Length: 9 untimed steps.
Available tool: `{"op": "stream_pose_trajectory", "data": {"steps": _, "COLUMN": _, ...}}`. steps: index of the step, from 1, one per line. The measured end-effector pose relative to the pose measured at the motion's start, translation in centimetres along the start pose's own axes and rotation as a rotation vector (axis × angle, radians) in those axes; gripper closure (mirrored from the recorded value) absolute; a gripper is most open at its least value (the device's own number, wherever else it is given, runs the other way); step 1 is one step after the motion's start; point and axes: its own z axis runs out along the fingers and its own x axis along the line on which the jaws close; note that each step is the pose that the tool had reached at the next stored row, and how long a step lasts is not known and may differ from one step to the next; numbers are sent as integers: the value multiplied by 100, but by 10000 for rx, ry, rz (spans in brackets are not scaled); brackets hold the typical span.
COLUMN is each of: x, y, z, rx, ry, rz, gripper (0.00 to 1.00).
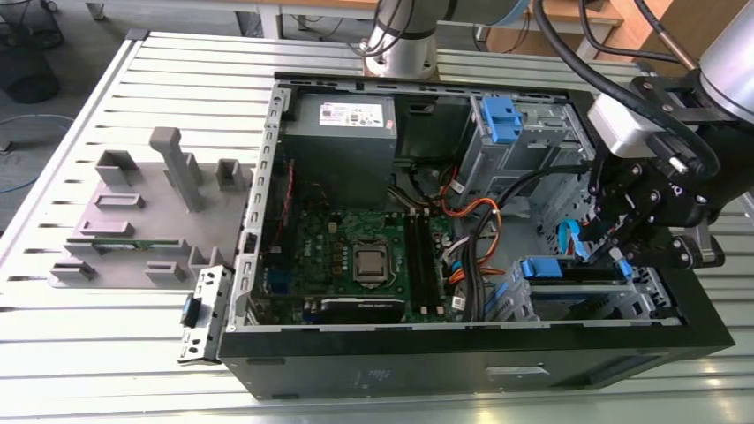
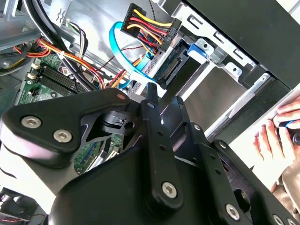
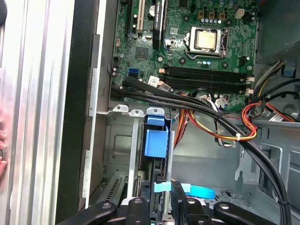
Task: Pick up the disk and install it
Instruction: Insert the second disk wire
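we judge the disk [image 3: 158, 168] largely seated in its bay [image 1: 642, 287], right under our gripper [image 1: 615, 250]; whether the jaws grip it, we cannot tell.

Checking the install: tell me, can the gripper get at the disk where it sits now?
Probably yes. The gripper hangs right over the disk, which stands on edge in the case's drive bay. Its blue tab faces open space; the blue cable runs close by.
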Motion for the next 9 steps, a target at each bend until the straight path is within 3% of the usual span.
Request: {"op": "stream_pose_trajectory", "data": {"steps": 9, "x": -19, "y": -63, "z": 5, "rx": 0, "ry": 2, "rz": 0, "gripper": 68}}
